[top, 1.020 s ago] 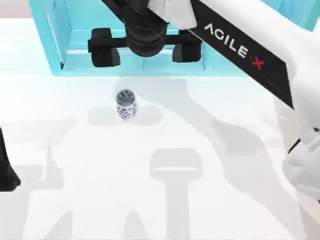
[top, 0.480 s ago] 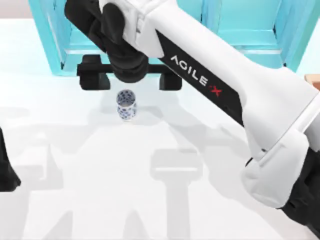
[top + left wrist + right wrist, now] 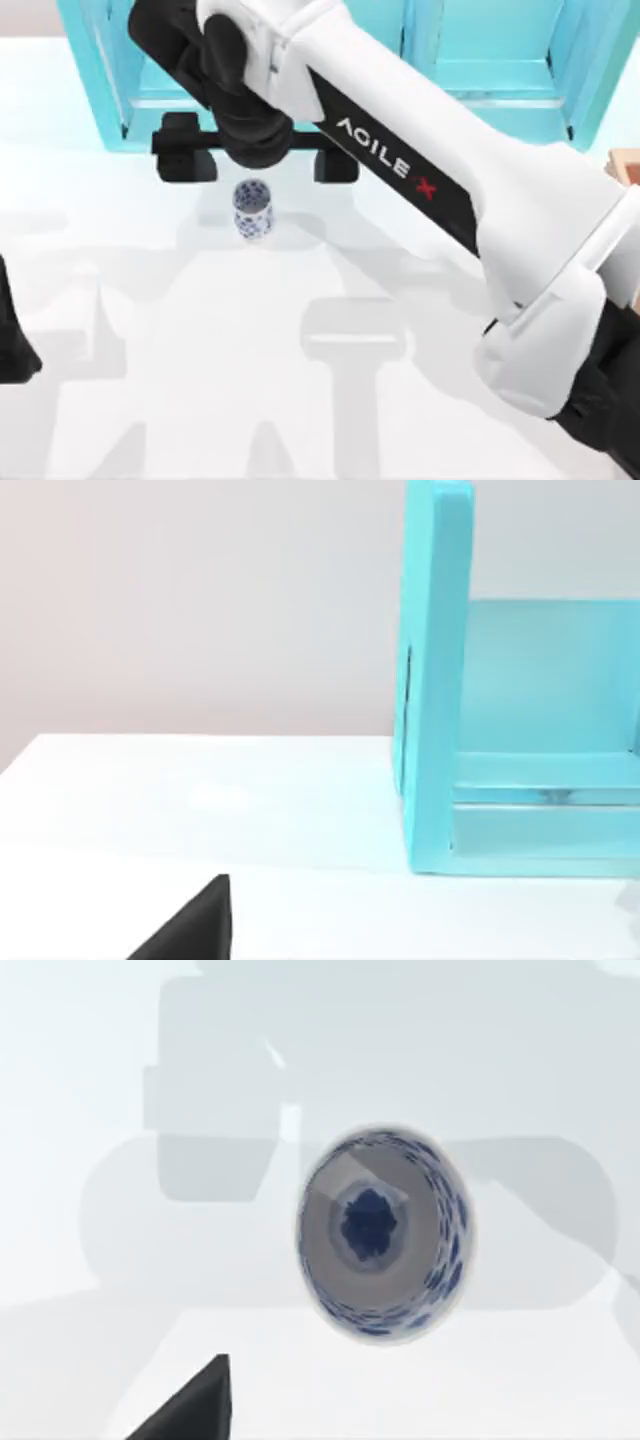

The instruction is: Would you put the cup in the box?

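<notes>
The cup (image 3: pixel 252 209) stands ungrasped on the table (image 3: pixel 150 330); the right gripper (image 3: pixel 255 160) hovers above, fingers spread wide; boxing remains.

"AGILE·X" on right arm (image 3: pixel 420 150)

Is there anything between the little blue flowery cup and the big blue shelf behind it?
Yes. In the top view, the right claw hangs open between the cup and the teal shelf, just above the cup.
</notes>
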`<state>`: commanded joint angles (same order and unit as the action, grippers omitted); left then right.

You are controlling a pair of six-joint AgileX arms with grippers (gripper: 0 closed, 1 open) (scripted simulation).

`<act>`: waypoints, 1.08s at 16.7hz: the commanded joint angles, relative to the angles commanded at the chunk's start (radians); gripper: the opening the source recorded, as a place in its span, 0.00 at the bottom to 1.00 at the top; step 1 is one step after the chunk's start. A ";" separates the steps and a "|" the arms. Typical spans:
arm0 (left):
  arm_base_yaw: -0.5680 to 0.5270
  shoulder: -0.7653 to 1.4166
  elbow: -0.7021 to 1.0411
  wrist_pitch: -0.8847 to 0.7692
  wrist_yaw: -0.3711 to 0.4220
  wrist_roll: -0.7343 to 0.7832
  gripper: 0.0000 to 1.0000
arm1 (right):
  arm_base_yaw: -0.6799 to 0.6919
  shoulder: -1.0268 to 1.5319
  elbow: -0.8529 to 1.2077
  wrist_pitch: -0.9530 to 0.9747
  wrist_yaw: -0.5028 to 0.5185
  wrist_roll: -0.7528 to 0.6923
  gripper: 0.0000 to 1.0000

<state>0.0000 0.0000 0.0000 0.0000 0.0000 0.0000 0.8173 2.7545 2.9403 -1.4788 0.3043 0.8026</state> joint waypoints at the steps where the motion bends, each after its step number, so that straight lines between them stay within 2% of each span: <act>1: 0.000 0.000 0.000 0.000 0.000 0.000 1.00 | -0.004 0.034 0.031 0.005 -0.001 -0.004 1.00; 7: 0.000 0.000 0.000 0.000 0.000 0.000 1.00 | -0.041 0.264 0.220 0.049 -0.007 -0.041 1.00; 12: 0.000 0.000 0.000 0.000 0.000 0.000 1.00 | -0.043 0.277 0.233 0.052 -0.008 -0.043 1.00; 18: 0.000 0.000 0.000 0.000 0.000 0.000 1.00 | -0.043 0.277 0.233 0.052 -0.008 -0.043 0.55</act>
<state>0.0000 0.0000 0.0000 0.0000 0.0000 0.0000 0.7739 3.0319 3.1738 -1.4270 0.2967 0.7594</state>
